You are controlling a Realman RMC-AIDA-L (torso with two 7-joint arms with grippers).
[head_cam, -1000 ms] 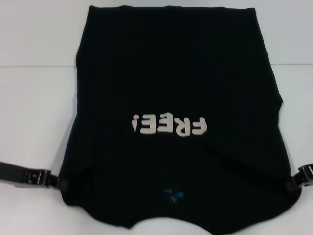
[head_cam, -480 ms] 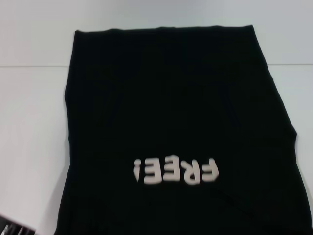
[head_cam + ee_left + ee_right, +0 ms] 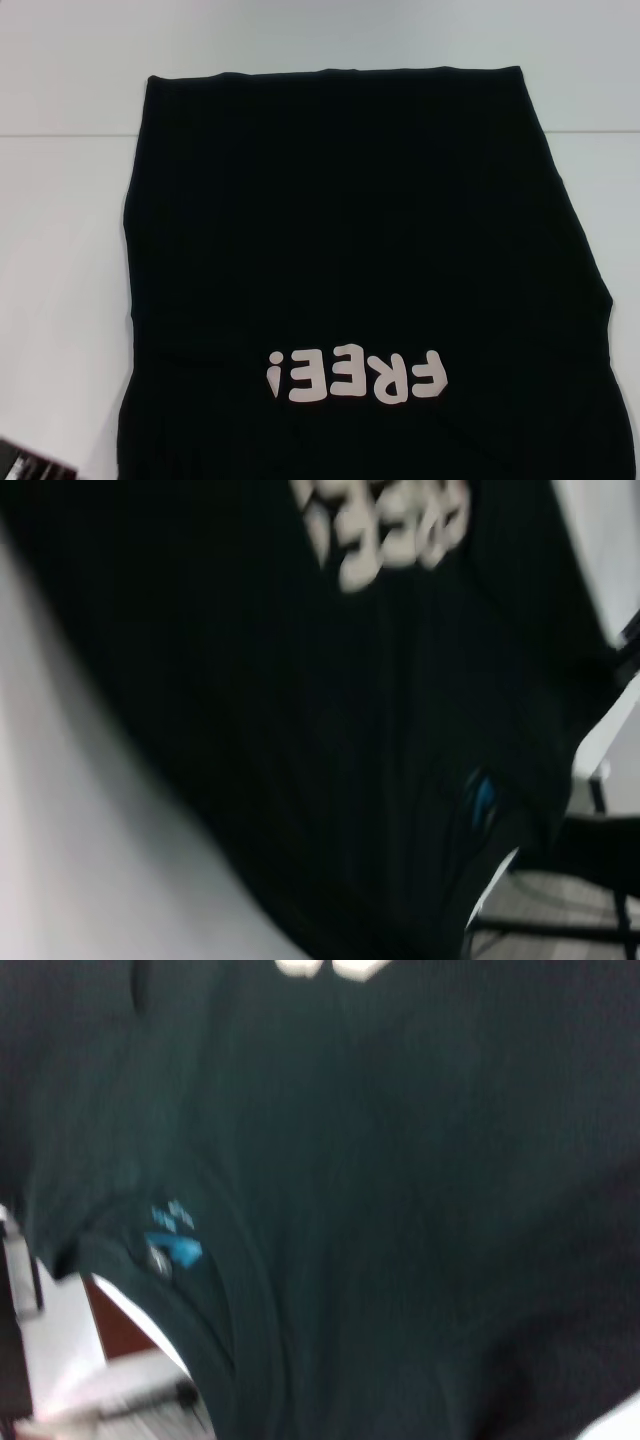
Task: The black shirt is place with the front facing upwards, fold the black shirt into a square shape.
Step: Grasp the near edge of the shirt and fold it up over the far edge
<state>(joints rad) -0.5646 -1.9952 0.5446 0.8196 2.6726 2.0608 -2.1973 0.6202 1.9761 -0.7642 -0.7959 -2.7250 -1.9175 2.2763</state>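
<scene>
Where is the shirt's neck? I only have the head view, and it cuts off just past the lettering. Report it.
Observer: The left wrist view shows the black shirt running on past the white letters to a small blue neck label close to the collar edge.
Operator: Check the right wrist view. Tell me what lies beyond the collar.
Observer: There the label sits just inside the curved collar. Past that edge there is no more fabric, only blurred white and brown surroundings, so the neck end seems to be at or over the table's near edge.
</scene>
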